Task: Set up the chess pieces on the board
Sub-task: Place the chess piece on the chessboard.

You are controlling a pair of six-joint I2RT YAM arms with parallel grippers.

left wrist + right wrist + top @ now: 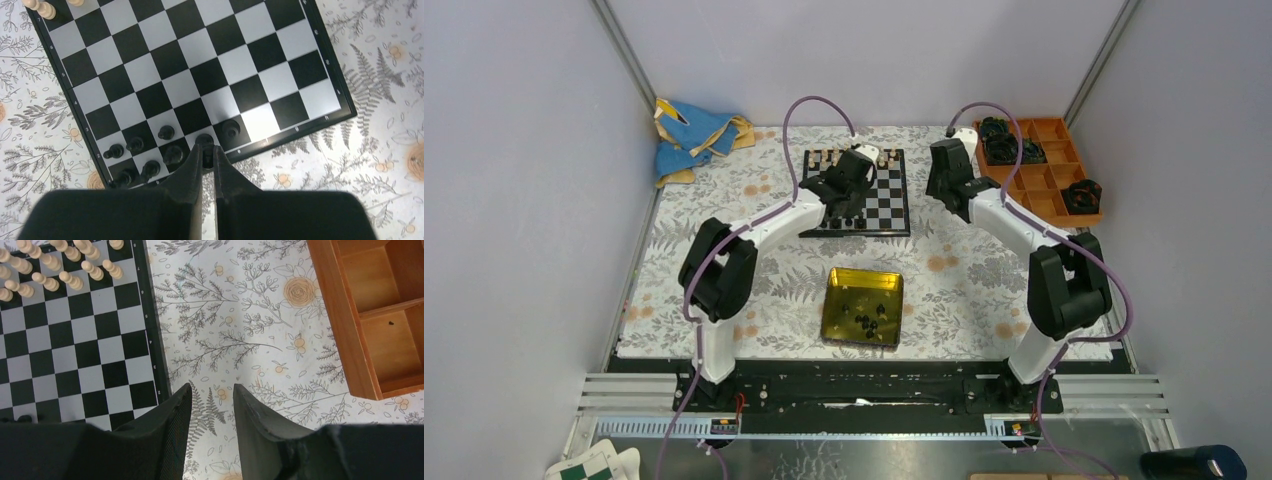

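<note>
The black-and-white board (886, 190) lies at the back middle and fills the left wrist view (200, 65). Cream pieces (60, 270) stand along its far edge. Several black pieces (150, 150) stand on its near rows. My left gripper (208, 149) is shut on a black piece (206, 141) and holds it over the board's near row, beside another black piece (230, 128). More black pieces (872, 320) lie in the yellow tin (836, 300). My right gripper (212, 389) is open and empty over the floral cloth just right of the board (75, 350).
An orange compartment tray (1044, 175) with dark round lumps stands at the back right, its corner in the right wrist view (370, 315). A blue and yellow cloth (692, 135) lies at the back left. A floral sheet (964, 270) covers the table.
</note>
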